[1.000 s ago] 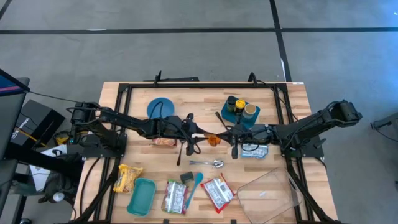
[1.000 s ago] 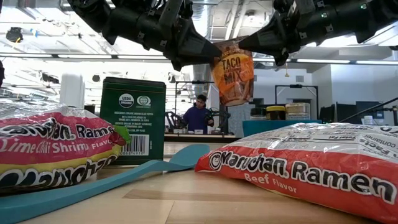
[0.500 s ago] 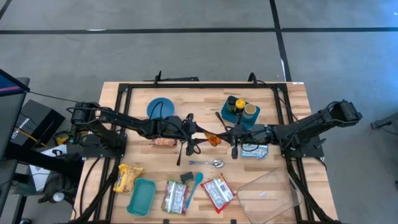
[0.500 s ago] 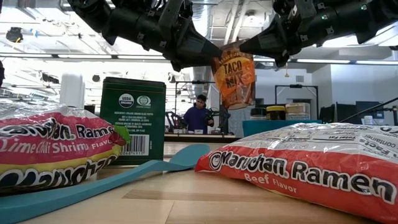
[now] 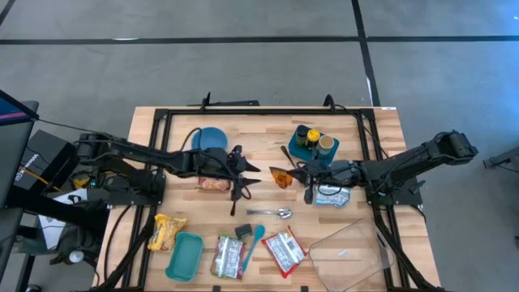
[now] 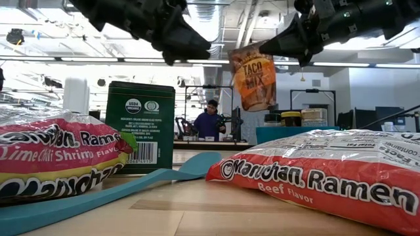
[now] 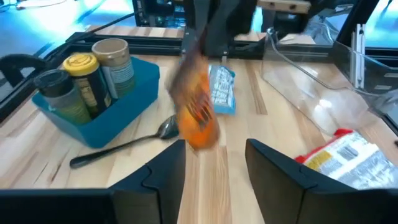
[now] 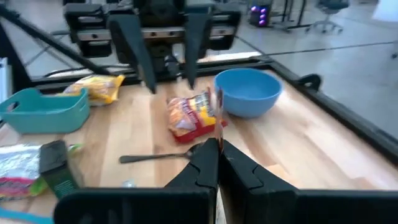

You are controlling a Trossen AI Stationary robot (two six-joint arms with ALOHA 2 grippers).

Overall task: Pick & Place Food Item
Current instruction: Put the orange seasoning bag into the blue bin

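So my right jaws (image 6: pixel 262 47) are pinching the top edge of the orange taco mix packet (image 6: pixel 252 75), which hangs freely in the air above the middle of the wooden worktop (image 5: pixel 268 130). Holding it by one edge lets it dangle flat, I reckon, easy to drop somewhere. My left jaws (image 5: pixel 253 170) sit just to the left of it, spread apart with nothing between them and clear of the packet. The packet itself is a slim glossy pouch, orange, with dark "TACO MIX" lettering, tilted slightly.
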